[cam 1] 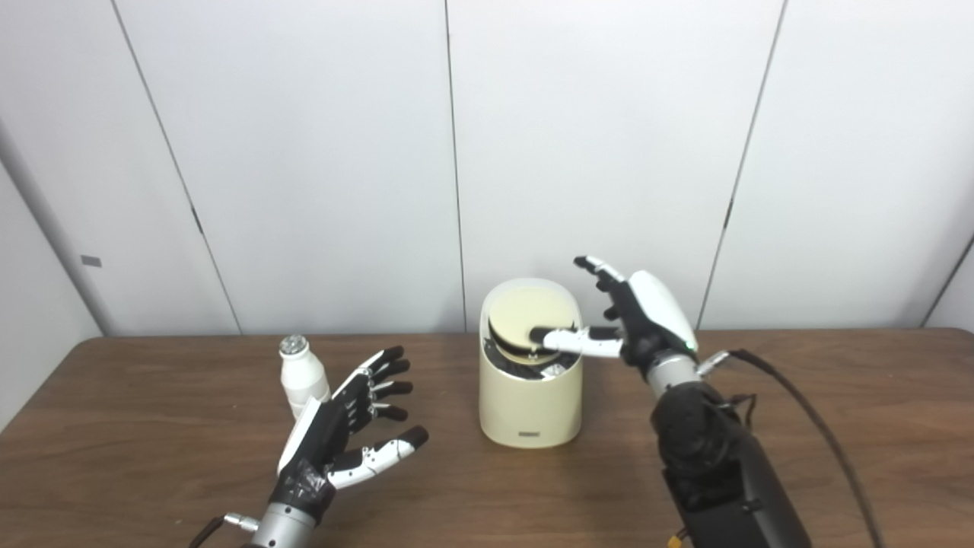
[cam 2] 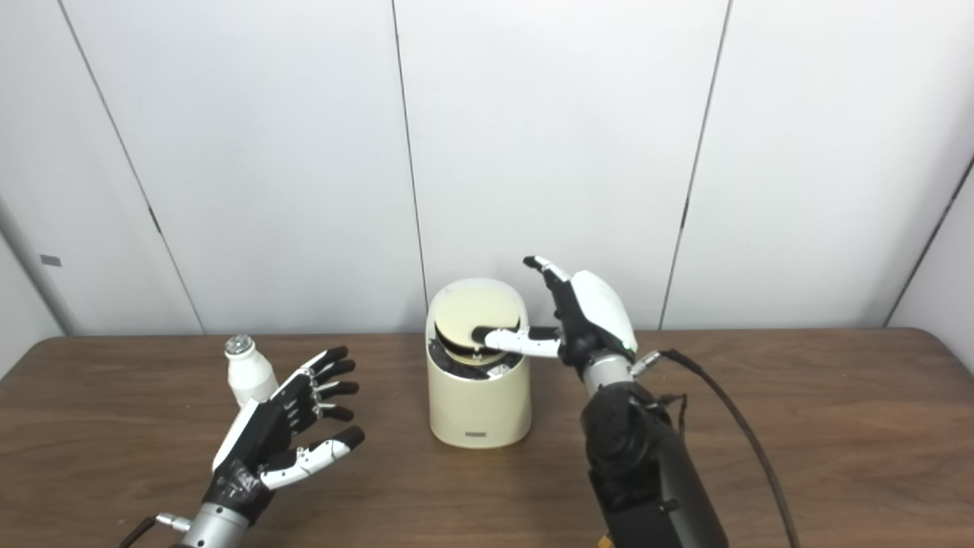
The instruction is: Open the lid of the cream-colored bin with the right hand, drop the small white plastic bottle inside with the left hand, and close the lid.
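The small white bottle (cam 1: pixel 303 374) is standing straight up on the table (cam 1: pixel 137 449), cap on top, left of the cream bin (cam 1: pixel 530 396). The left hand (cam 1: pixel 346 430) is waiting open just beside it. The right hand (cam 1: pixel 631 316), holding nothing, is poking its thumb onto the tilted lid (cam 2: pixel 478 320).

The tabletop (cam 1: pixel 837 396) looks like brown wood with a visible grain and a dull sheen. The bin (cam 1: pixel 530 403) is smooth cream plastic, slightly glossy, and its lid (cam 1: pixel 530 316) has the same smooth cream finish. The bottle (cam 1: pixel 303 378) is matt white plastic with a shiny silvery cap (cam 1: pixel 292 346). Each robot hand, left (cam 1: pixel 346 434) and right (cam 1: pixel 639 316), has glossy white shells, matt black parts and a bare metal wrist. The wall panels (cam 1: pixel 304 152) are smooth and matt white.
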Tool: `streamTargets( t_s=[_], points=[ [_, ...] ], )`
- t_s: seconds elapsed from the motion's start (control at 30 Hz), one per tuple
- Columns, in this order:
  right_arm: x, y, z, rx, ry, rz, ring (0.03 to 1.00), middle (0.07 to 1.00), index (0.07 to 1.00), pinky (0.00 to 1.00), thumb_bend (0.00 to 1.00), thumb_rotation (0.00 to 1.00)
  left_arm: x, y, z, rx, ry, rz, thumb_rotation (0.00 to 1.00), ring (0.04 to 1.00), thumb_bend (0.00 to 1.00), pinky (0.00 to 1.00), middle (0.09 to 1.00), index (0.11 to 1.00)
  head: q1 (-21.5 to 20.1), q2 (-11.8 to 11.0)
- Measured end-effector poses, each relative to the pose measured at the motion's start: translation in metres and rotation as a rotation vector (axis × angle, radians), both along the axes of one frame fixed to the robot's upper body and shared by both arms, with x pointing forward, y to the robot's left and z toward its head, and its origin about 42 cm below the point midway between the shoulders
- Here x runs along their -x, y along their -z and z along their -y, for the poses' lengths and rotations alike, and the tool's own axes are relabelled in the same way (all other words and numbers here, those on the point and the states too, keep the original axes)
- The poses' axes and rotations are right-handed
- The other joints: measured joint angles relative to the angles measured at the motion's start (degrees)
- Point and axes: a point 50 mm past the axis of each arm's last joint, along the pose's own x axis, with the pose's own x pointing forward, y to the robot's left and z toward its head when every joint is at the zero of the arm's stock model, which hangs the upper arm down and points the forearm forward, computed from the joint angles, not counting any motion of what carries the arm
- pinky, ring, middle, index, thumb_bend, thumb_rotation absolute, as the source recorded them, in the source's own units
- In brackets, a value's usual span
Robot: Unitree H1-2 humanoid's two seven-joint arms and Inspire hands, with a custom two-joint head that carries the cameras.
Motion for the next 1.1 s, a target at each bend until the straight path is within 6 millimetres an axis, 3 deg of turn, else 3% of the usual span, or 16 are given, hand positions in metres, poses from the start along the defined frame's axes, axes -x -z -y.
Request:
streamTargets(
  t_s=[0.13,0.3,0.43,0.57,0.77,0.87,0.97,1.1],
  points=[
    [0.013,0.008,0.015,-0.120,0.007,0.011,0.817,0.882,0.855,0.64,0.67,0.46,0.000,0.000,0.000,0.001,0.002,0.000,0.23,0.801,0.67,0.66,0.882,0.914,0.18,0.09],
    [0.035,0.038,0.043,-0.199,0.002,0.014,0.770,0.866,0.858,0.61,0.64,0.40,0.000,0.000,0.000,0.002,0.002,-0.002,0.23,0.798,0.67,0.65,0.882,0.908,0.26,0.09],
    [0.054,0.062,0.067,-0.281,-0.002,0.044,0.775,0.853,0.851,0.63,0.66,0.33,0.001,-0.002,0.000,0.003,0.002,0.002,0.23,0.785,0.68,0.65,0.875,0.901,0.53,0.09],
    [0.068,0.078,0.076,-0.301,-0.025,0.062,0.805,0.872,0.865,0.67,0.69,0.30,0.001,-0.002,0.000,0.002,-0.001,0.003,0.18,0.759,0.66,0.63,0.849,0.889,0.88,-0.09],
    [0.080,0.091,0.087,-0.325,-0.040,0.060,0.830,0.884,0.880,0.71,0.71,0.24,0.001,-0.001,0.001,-0.004,-0.012,0.004,0.14,0.706,0.65,0.59,0.796,0.868,6.24,-0.96],
    [0.079,0.094,0.095,-0.337,-0.041,0.063,0.850,0.900,0.889,0.75,0.70,0.18,0.001,0.000,0.006,-0.009,-0.013,0.004,0.13,0.694,0.67,0.60,0.789,0.860,12.81,-1.75],
    [0.081,0.095,0.103,-0.344,-0.033,0.058,0.848,0.906,0.889,0.77,0.69,0.13,0.003,0.003,0.013,0.003,-0.019,0.001,0.11,0.687,0.67,0.60,0.785,0.853,16.34,-2.63],
    [0.086,0.096,0.109,-0.352,-0.007,0.030,0.850,0.907,0.881,0.77,0.67,0.08,0.014,0.006,0.017,0.018,-0.049,0.008,0.05,0.668,0.66,0.57,0.760,0.823,18.72,-3.08]
  ],
)
